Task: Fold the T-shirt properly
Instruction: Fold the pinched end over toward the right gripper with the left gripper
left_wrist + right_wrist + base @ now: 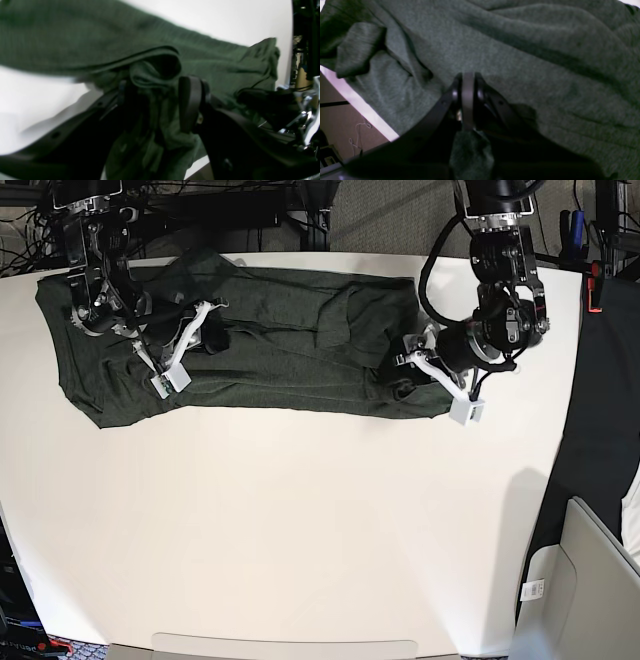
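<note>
Along the far edge of the white desk (pixel 300 530) lies the dark heathered olive-green long-sleeved knit T-shirt (pixel 270 355), spread as a long band with its long axis parallel to that edge, reaching from the far left corner to a little short of the far right corner. Fabric is rumpled; several layers overlap mid-band, so some folding appears done already, though not neatly.

Left gripper (pixel 160 100) sits at the shirt's end nearer the far right corner. Wrist view: jaws stand somewhat apart with a bunched wad of the knit filling the gap between them and a rolled edge lifted just above. Judged as not yet gripping that bunch, still part open.

Right gripper (pixel 468 100) sits over the shirt's end nearer the far left corner. Wrist view: fingers pressed together edge-on, with a strip of fabric hanging between the arms behind the tips. Judged clamped on a thin layer of shirt.

Each arm is at its own end, so the garment's length runs from one claw to the other. Any next fold likely turns on bringing one end along this axis toward the other.
</note>
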